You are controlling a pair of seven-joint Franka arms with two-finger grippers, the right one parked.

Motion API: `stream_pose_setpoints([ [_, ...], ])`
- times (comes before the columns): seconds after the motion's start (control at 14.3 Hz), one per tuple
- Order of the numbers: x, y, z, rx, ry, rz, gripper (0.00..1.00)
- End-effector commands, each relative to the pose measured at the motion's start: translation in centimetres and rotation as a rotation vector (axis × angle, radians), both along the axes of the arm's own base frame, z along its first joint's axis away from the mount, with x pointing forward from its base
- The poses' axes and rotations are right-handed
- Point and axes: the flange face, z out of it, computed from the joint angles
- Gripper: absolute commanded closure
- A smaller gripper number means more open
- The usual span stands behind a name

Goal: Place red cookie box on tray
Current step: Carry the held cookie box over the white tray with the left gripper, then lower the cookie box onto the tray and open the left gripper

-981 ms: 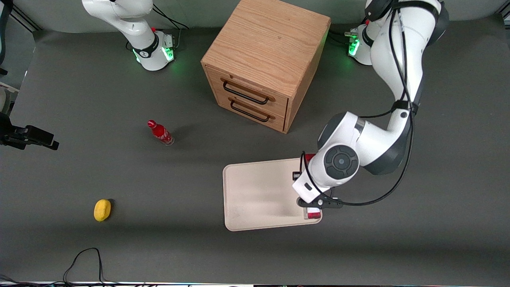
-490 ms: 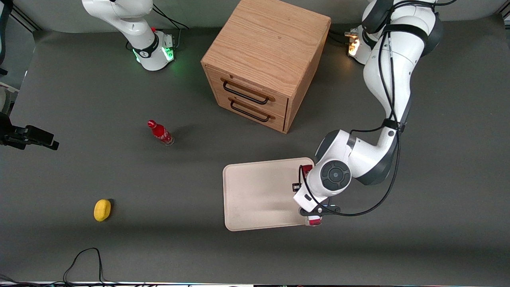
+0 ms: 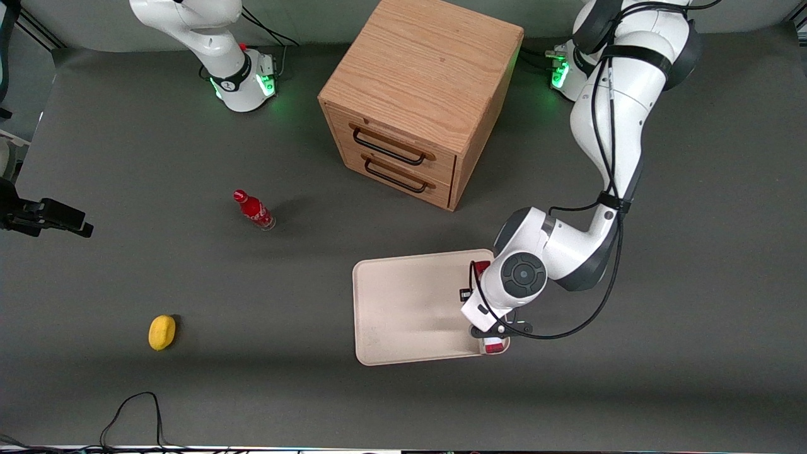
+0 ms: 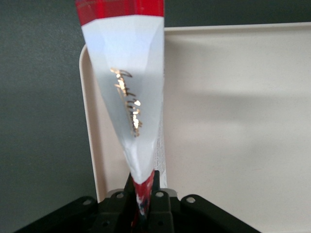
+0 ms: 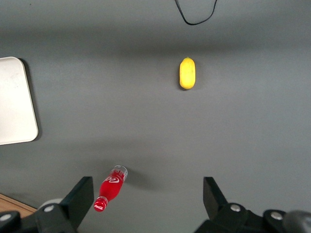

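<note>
Front view: the gripper [image 3: 490,315] is low over the tray [image 3: 403,309], at its edge toward the working arm's end of the tabletop [image 3: 189,391]. Red cookie box [image 3: 494,345] lies along that edge.

Left wrist view: fingers [image 4: 156,200] clamped on the box [image 4: 127,97], above the tray rim [image 4: 92,145].

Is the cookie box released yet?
No. The gripper is shut on the red cookie box, holding it over the tray edge nearest the working arm.
</note>
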Motion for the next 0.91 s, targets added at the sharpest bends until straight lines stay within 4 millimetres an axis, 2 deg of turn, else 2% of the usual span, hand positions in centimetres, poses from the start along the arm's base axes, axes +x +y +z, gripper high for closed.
stream_pose_setpoints([
  [0.0,-0.3,0.1,0.9,0.018,-0.019,0.016,1.00],
  [0.07,-0.4,0.1,0.9,0.019,-0.017,0.019,1.00],
  [0.14,-0.4,0.1,0.9,0.018,-0.017,0.023,0.37],
  [0.21,-0.3,0.2,0.9,0.022,-0.016,0.032,0.00],
  [0.42,-0.2,0.5,1.6,0.023,-0.019,0.036,0.00],
  [0.49,-0.1,0.9,2.7,0.026,-0.022,0.032,0.00],
  [0.7,-0.5,3.1,8.0,0.057,-0.013,0.038,0.00],
  [0.84,-2.6,5.4,12.1,0.071,-0.020,0.017,0.00],
])
